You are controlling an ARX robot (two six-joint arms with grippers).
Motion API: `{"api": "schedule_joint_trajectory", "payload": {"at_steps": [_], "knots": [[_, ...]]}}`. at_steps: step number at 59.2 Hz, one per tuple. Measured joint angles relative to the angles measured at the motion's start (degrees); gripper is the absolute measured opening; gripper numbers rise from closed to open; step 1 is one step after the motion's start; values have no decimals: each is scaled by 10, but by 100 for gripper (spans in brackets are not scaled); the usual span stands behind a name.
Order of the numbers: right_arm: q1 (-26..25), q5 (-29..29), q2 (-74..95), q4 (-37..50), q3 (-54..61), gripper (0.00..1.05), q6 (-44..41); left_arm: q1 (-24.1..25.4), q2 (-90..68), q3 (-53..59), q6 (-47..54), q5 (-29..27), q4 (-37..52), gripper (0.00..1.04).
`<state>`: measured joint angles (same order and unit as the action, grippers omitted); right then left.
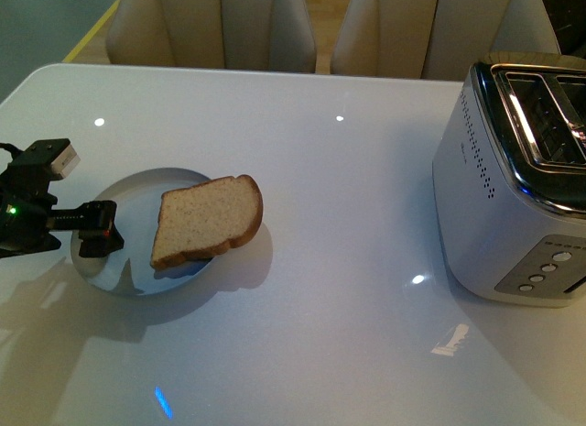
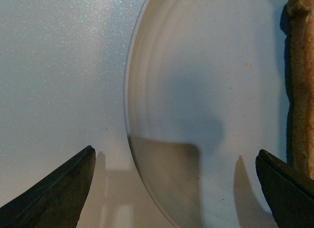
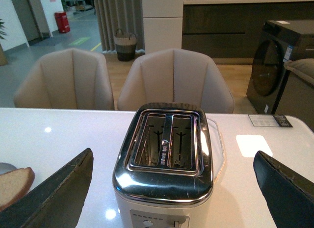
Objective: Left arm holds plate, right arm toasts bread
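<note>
A slice of brown bread lies on the pale blue-grey plate at the left of the table and overhangs the plate's right rim. My left gripper is open at the plate's left rim. In the left wrist view the left gripper straddles the plate's rim, one finger outside it and one over the plate, with the bread's crust beyond. The right gripper is open, empty, and faces the silver two-slot toaster. The toaster stands at the table's right, slots empty.
The white glossy table reflects ceiling lights. Two beige chairs stand behind its far edge. In the right wrist view the bread shows at the left and a dark appliance stands in the room beyond.
</note>
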<state>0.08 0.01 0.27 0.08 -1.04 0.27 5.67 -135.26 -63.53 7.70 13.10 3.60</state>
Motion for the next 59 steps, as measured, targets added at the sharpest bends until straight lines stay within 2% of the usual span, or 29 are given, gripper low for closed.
{"api": "schedule_joint_trajectory", "payload": {"at_steps": [19,27,37,47,51,59], "knots": [[0,0,0,0,0,96,0,-16,-38,-77,-3,-16,-68,96],[0,0,0,0,0,96,0,-22,-48,-97,-2,-27,-87,75],[0,0,0,0,0,96,0,-18,-52,-102,-12,-21,-87,37],[0,0,0,0,0,96,0,-9,-52,-92,-61,3,-59,10],[0,0,0,0,0,96,0,-2,-46,-83,-84,21,-42,3],[0,0,0,0,0,96,0,7,-32,-47,-125,41,-6,3]]}}
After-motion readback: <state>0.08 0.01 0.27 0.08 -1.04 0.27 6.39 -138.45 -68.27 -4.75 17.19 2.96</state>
